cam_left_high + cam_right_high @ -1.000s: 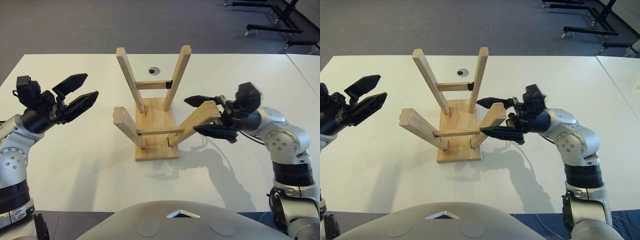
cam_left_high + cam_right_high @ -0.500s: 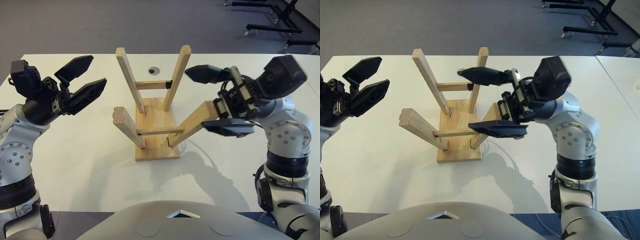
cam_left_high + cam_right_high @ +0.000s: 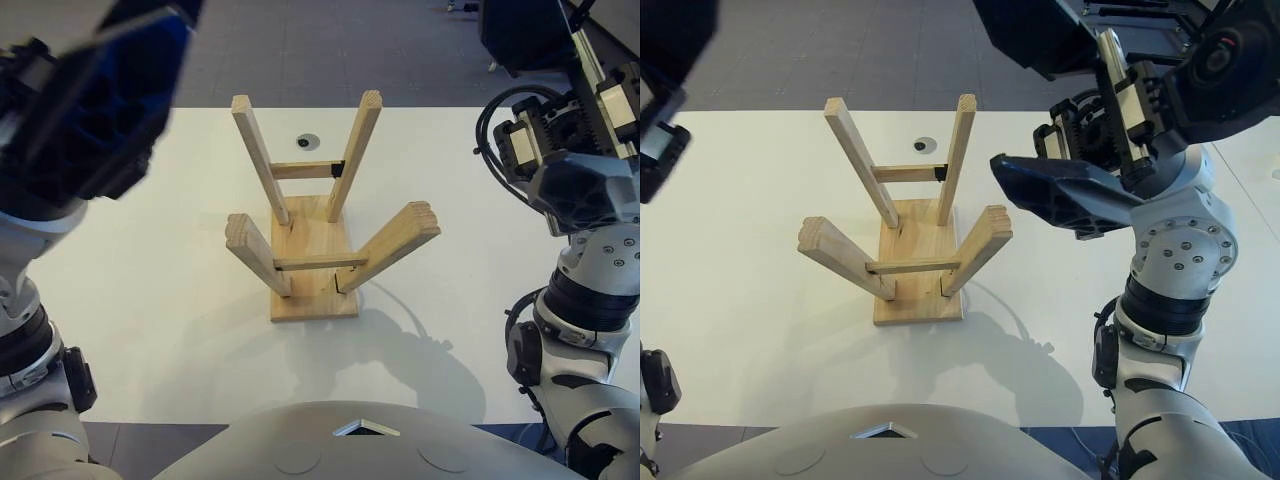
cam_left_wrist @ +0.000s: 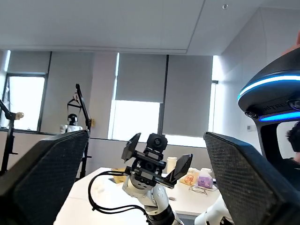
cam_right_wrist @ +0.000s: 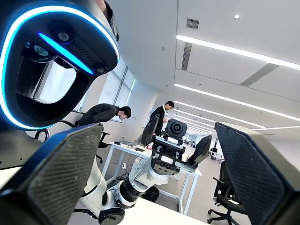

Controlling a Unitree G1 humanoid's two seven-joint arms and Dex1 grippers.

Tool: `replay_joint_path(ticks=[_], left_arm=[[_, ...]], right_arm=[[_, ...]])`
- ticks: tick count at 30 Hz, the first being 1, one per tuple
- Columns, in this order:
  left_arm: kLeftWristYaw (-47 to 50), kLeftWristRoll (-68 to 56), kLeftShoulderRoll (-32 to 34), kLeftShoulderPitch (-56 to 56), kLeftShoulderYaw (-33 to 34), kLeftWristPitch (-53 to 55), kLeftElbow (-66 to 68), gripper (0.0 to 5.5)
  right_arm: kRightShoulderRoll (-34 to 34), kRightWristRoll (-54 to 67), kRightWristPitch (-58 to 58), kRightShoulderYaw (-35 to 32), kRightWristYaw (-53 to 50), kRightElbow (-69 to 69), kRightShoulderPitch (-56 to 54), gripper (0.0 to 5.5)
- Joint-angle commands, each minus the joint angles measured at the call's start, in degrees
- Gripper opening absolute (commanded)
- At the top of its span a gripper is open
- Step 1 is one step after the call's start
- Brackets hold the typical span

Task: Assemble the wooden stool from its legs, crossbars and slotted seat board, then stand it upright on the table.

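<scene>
On the white table (image 3: 130, 300) in front of the robot, near its middle, the wooden stool (image 3: 315, 225) stands upside down. Both arms are held high above the table, one at each side. The left arm (image 3: 20, 300) goes up at the left edge and the right arm (image 3: 590, 260) at the right edge, each bent so that its wrist is close to the head. The stool is between them and much lower, well apart from both, and nothing touches it.

The left gripper (image 4: 146, 136) has its two dark fingers (image 4: 51, 168) spread wide, with nothing between them. The right gripper (image 5: 159, 127) is the same, its fingers (image 5: 253, 164) far from each other and holding nothing. In each wrist view the other gripper is seen farther off, also spread.

The seat board (image 3: 315, 292) lies flat on the table. The four legs (image 3: 258, 155) point upward from it and lean outward. The far crossbar (image 3: 305, 170) joins the two back legs, and the near crossbar (image 3: 320, 263) joins the two front ones. Behind the stool there is a small dark round hole (image 3: 308, 141) in the table.
</scene>
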Motion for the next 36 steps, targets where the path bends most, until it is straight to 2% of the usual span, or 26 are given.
replay_joint_path(ticks=[1, 5, 8, 17, 20, 24, 27, 30, 36], left_arm=[[-0.03, 5.59, -0.48, 10.73, -9.13, 5.47, -1.79, 4.49], [-5.19, 20.7, -1.75, 30.01, -19.65, 8.1, -0.32, 4.49], [-8.75, 27.55, -1.26, 33.3, -22.66, 6.53, 2.7, 4.49], [-7.42, 16.99, -3.88, 21.38, -14.55, -1.08, 3.39, 4.49], [-6.36, 16.69, -4.63, 20.65, -10.9, -3.4, 2.63, 4.49], [-4.71, 12.86, -4.49, 20.83, -1.88, -6.2, 0.82, 4.49], [-4.54, 14.51, -4.25, 18.98, 0.51, -6.67, 1.98, 4.49], [-5.34, 20.27, -0.98, 18.81, 1.32, -5.08, 2.45, 4.49], [-11.27, 35.49, 7.68, 27.88, -0.75, 0.21, -3.27, 4.49]], right_arm=[[-0.31, 1.23, 4.24, 4.45, -0.27, -0.69, 5.38, 4.38], [-7.08, -23.37, -0.16, 25.49, 12.58, 2.27, 23.11, 4.38], [-6.13, -23.97, -1.26, 28.25, 12.92, 3.59, 26.07, 4.38], [2.39, -12.72, -4.43, 21.93, 3.67, 0.56, 20.77, 4.38], [5.58, -6.75, -5.44, 17.5, -1.88, -0.6, 17.77, 4.38], [8.63, 2.9, -6.91, 9.24, -10.99, -0.17, 11.6, 4.38], [9.5, 6.79, -8.02, 3.59, -14.92, 2.35, 9.09, 4.38], [7.79, 4.11, -8.82, -0.62, -14.0, 7.38, 8.6, 4.38], [6.06, -6.85, -10.82, -1.95, -7.61, 13.82, 11.48, 4.38]])
